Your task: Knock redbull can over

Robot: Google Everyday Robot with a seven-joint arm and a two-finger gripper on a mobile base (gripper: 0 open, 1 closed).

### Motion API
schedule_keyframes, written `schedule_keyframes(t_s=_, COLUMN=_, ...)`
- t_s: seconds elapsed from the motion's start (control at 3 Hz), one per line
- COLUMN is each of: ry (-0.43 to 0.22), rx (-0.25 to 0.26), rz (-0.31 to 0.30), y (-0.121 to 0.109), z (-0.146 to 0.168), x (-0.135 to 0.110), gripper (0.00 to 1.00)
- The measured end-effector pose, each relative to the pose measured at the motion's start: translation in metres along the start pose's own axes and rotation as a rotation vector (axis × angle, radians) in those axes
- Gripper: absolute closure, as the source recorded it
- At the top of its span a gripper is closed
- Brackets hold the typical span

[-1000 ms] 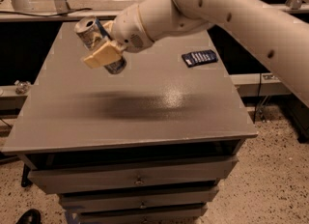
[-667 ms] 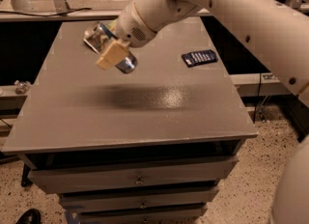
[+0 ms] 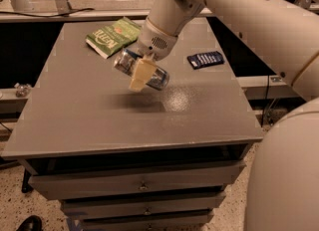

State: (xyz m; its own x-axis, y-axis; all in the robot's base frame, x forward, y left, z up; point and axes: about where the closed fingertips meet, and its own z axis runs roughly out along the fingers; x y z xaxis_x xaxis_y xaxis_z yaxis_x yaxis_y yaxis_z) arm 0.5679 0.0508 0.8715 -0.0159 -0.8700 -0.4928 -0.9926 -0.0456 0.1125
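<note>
Cream-coloured fingers [image 3: 141,73] are closed on the redbull can [image 3: 157,78]. One of them lies across the can's middle on the side facing the camera; the other is hidden behind the can. The gripper [image 3: 142,75] hangs over the middle of the grey worktop [image 3: 75,115], a little toward the far edge, at the end of a thick white arm [image 3: 224,1] that comes in from the upper right.

The can is off the worktop and lies almost on its side. One end points to the upper left, toward the far left corner, and the other dips to the lower right. Its silver and blue panels show on either side of the finger. A soft shadow [image 3: 134,103] falls on the worktop just below it.

A green snack bag [image 3: 112,36] lies flat near the far left part of the worktop, close to the can's raised end but apart from it. A dark packet [image 3: 205,59] lies flat near the right edge, to the right of the gripper and apart from it. Below the worktop, at the front, sit stacked grey drawers [image 3: 142,185] with small knobs.
</note>
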Motion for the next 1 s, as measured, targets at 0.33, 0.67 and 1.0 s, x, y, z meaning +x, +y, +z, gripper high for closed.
schedule_keyframes(t_s=0.33, ry=0.062, rx=-0.067, rz=0.017, y=0.021, z=0.015, x=0.014, gripper=1.0)
schedule_keyframes(t_s=0.67, ry=0.091, rx=-0.079, rz=0.02, y=0.029, z=0.028, x=0.015, gripper=1.0)
schedule_keyframes(t_s=1.0, ry=0.133, rx=-0.014, rz=0.017, y=0.03, z=0.028, x=0.009, gripper=1.0)
